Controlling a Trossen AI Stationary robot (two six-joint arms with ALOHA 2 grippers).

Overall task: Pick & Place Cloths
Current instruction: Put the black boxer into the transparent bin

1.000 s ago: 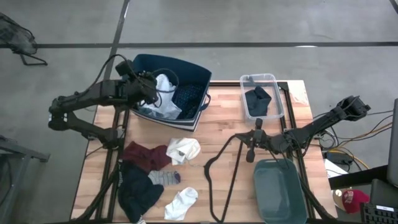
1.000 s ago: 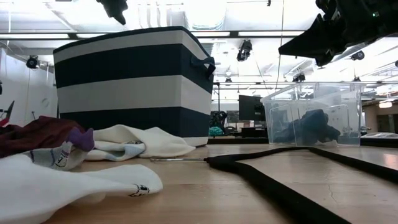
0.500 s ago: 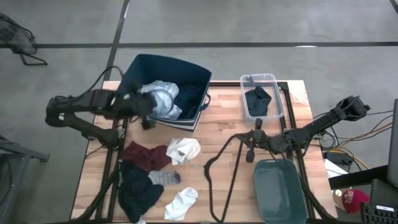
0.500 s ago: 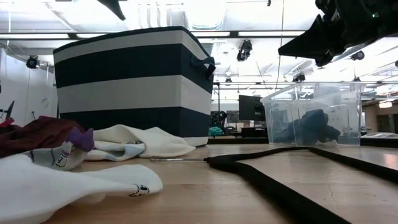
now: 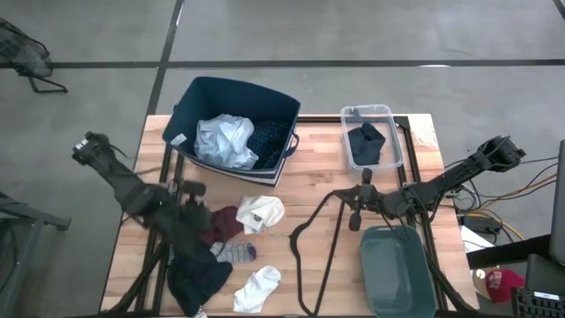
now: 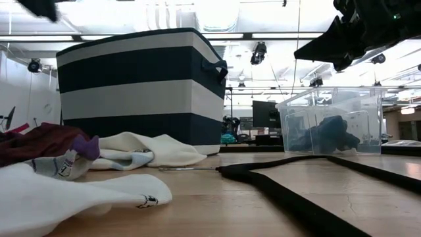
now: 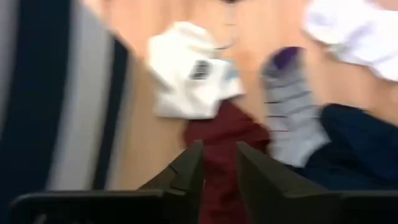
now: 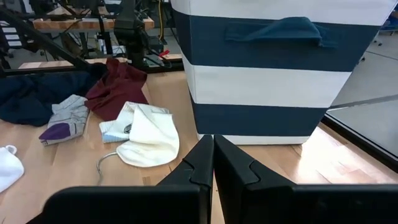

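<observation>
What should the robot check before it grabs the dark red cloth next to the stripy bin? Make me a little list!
1. Left gripper is over the dark red cloth: ok.
2. Its fingers are parted to fit around the cloth: ok, only a narrow gap.
3. Nothing is held in it already: ok.
4. Grey striped sock is away from the grab spot: not ok, it lies right against the cloth.
5. Bin has room on top: ok, the pale shirt sits inside, below the rim.
6. Right gripper is out of the way: ok, shut, by the hanger.

Cloths (image 5: 225,141) in bin (image 5: 199,94); more cloths on table (image 5: 313,190) in front; hanger (image 5: 311,234) right.
</observation>
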